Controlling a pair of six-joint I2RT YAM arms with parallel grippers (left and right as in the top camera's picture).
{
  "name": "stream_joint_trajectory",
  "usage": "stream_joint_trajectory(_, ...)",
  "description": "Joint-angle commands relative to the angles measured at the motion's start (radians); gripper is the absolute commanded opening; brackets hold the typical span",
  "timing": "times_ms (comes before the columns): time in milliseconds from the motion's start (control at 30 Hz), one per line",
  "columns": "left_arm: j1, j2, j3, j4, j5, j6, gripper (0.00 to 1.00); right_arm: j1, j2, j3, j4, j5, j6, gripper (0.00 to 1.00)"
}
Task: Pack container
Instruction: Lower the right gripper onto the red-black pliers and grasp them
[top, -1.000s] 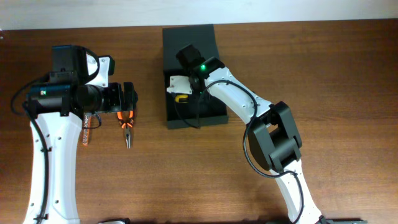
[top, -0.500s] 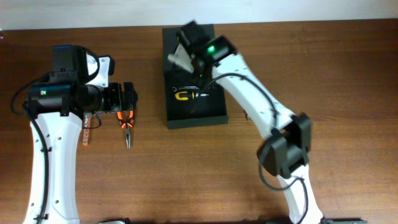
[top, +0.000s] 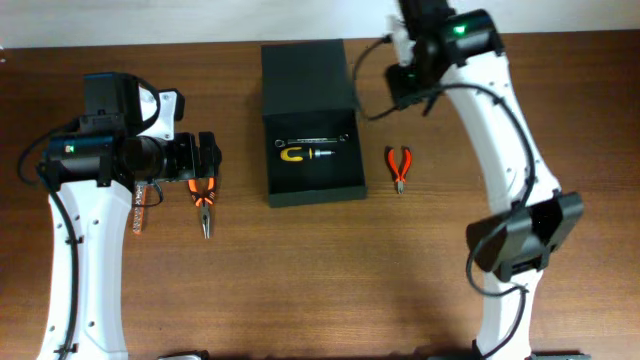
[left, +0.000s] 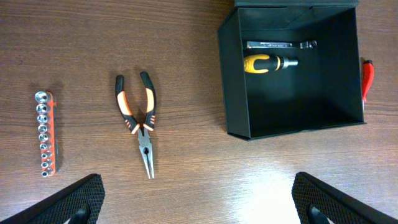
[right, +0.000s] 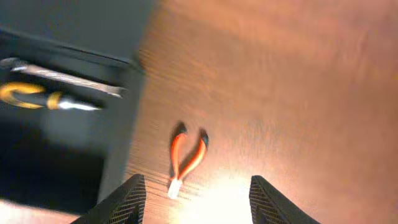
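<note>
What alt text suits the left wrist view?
An open dark square cardboard box holds a yellow-handled screwdriver and a metal wrench; orange-handled pliers and an orange socket rail lie on the wooden table to its left.

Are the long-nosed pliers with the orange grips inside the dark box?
No, the long-nosed pliers lie on the table, outside the container and apart from it.
</note>
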Motion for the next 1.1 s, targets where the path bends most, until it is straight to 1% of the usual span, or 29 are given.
stream_joint_trajectory(0, 0.002, 0.008, 0.013, 0.001, -0.003, 0.016, 0.99, -0.061, 0.031, -0.085, 0.005, -0.09, 0.161, 0.53)
stream_joint_trajectory(167, 0.002, 0.008, 0.013, 0.008, -0.003, 0.016, 0.99, -0.099, 0.035, -0.268, 0.062, -0.142, 0.248, 0.5)
stream_joint_trajectory(267, 0.002, 0.008, 0.013, 0.011, -0.003, 0.016, 0.99, -0.091, 0.035, -0.366, 0.096, -0.179, 0.251, 0.48)
stream_joint_trajectory(400, 0.002, 0.008, 0.013, 0.011, -0.003, 0.016, 0.99, -0.063, 0.035, -0.465, 0.133, -0.181, 0.251, 0.48)
stream_joint_trajectory(767, 0.002, 0.008, 0.013, 0.01, -0.003, 0.016, 0.99, -0.025, 0.035, -0.62, 0.247, -0.18, 0.275, 0.47)
stream_joint_trajectory(867, 0.002, 0.008, 0.013, 0.01, -0.003, 0.016, 0.99, -0.023, 0.035, -0.657, 0.278, -0.18, 0.309, 0.46)
stream_joint_trajectory(1067, 0.002, 0.008, 0.013, 0.01, -0.003, 0.016, 0.99, -0.019, 0.035, -0.716, 0.336, -0.181, 0.331, 0.43)
